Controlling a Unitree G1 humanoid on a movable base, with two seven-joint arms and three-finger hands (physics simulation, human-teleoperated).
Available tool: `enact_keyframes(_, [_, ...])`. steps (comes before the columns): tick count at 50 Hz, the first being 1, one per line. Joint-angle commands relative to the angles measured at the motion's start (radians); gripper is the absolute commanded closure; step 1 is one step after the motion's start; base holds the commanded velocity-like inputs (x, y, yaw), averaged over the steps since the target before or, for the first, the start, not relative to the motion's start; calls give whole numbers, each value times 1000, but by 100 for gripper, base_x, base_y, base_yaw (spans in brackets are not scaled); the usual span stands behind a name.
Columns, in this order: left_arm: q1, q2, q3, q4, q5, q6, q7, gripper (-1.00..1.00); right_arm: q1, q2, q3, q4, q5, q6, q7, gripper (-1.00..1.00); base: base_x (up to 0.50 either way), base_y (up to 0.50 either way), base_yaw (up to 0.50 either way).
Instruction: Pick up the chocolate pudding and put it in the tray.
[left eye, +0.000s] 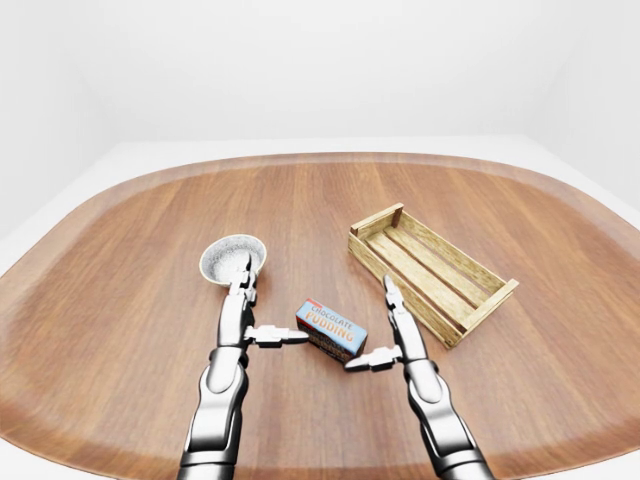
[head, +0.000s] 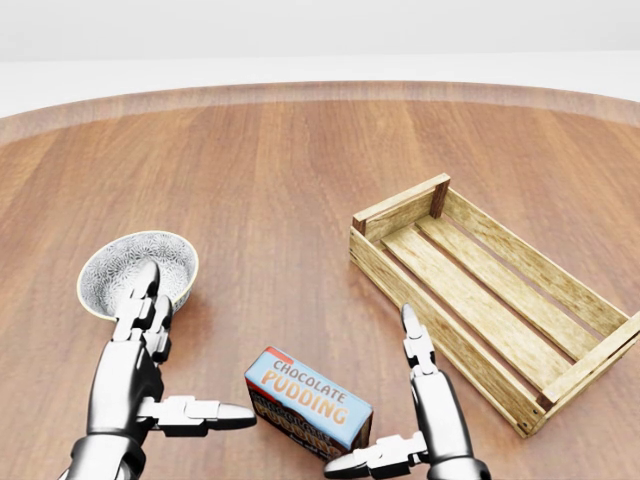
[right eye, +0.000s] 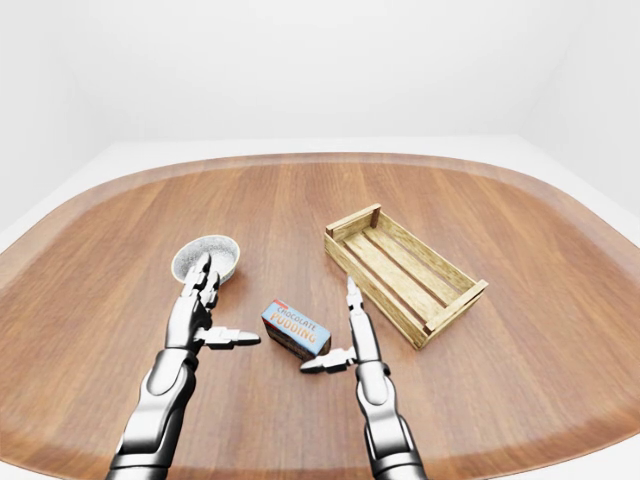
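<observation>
Approach step: both hands flank the pudding box, nothing grasped.

Right hand (head: 405, 420) spread wide, thumb at the lower right corner of the chocolate pudding (head: 308, 406); left hand (head: 150, 375) likewise unclenched, thumb just left. Box lies on the table (head: 280, 170), between bowl (head: 135, 268) and tray (head: 490, 295). Next: close fingers round it, lift, carry right.

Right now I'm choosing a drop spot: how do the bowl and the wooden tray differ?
The bowl is round, white and patterned; the tray is a long rectangular crate of bare wooden slats. In the left-eye view the bowl lies left of the pudding box, partly behind the left hand, and the tray lies right of it. Both rest empty on the table.
</observation>
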Motion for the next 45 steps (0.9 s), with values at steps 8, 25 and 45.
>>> enact_keyframes(8, [-1, -1, 2, 5, -7, 2, -5, -100, -24, 14, 26, 106, -45, 0, -25, -100, 0, 0, 0])
enact_keyframes(25, [-6, -1, 5, 5, -10, 10, -2, -100, -43, 22, 39, 174, -76, 0, -45, -100, 0, 0, 0])
enact_keyframes(45, [-5, 0, 4, 7, -11, 7, -3, -100, -76, 29, 40, 279, -99, 0, -69, -100, 0, 0, 0])
